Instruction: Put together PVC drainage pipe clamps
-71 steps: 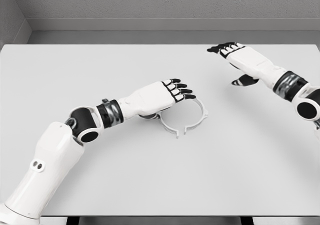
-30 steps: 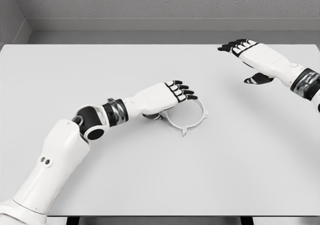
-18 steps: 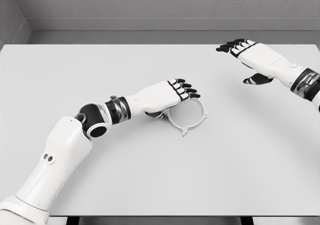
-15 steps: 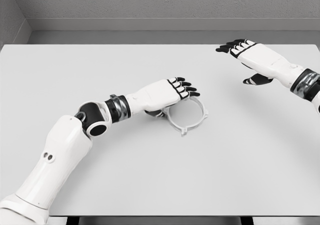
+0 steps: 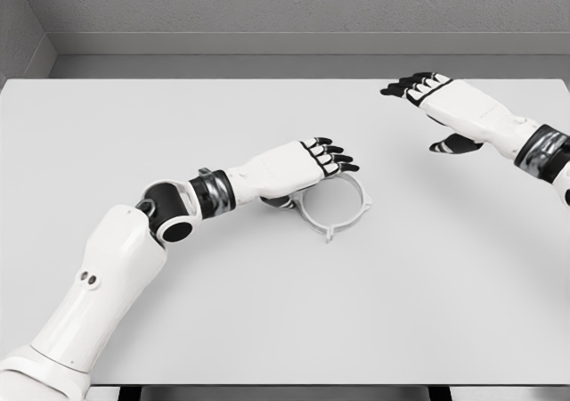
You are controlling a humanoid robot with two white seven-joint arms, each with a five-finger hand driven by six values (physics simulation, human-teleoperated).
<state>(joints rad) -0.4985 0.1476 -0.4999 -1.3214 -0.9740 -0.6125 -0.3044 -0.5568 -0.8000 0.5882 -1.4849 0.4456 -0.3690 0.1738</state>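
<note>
With our left hand [image 5: 307, 165] flat and loosely spread over the closed clamp ring [image 5: 334, 207] at mid-table, gripping nothing, we judge steady downward pressure best, while our open right hand [image 5: 436, 98] hovers apart.

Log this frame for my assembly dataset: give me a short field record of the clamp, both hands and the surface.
surface: white table, grey wall behind
clamp: pale ring-shaped pipe clamp lying flat near the table's middle, ring closed, small tab at its near edge
left hand: left hand at the clamp's left rim, fingers extended over the ring's far-left part; thumb hidden under the palm, so any grip is unclear
right hand: right hand raised at the far right, fingers spread, holding nothing, well apart from the clamp
other objects: none visible
</note>
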